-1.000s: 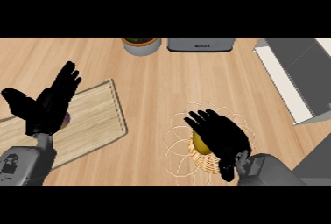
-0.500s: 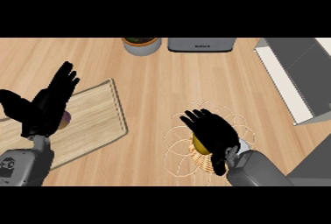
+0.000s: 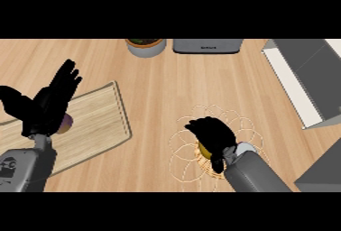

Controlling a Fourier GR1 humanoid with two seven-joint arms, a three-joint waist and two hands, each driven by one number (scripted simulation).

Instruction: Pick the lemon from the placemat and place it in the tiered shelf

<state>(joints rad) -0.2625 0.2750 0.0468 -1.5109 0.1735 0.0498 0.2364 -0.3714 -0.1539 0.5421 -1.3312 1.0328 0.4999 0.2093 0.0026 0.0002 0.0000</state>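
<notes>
right hand (image 3: 212,135) curled down over the yellow lemon (image 3: 205,150) on the lacy placemat (image 3: 248,126), near right; left hand (image 3: 47,106) rests open, fingers up, far left.

Inspection for markings: one candidate only. The grey appliance (image 3: 207,46) sitting at the far edge of the desk (image 3: 200,81) is carrying a small dark mark on its near face, roughly centred. It is appearing as a short line of lettering or a logo, but the characters are showing too small to make out, so no word is being recorded. No other text, label, brand, number or sign is showing legibly anywhere else in the head view.
</notes>
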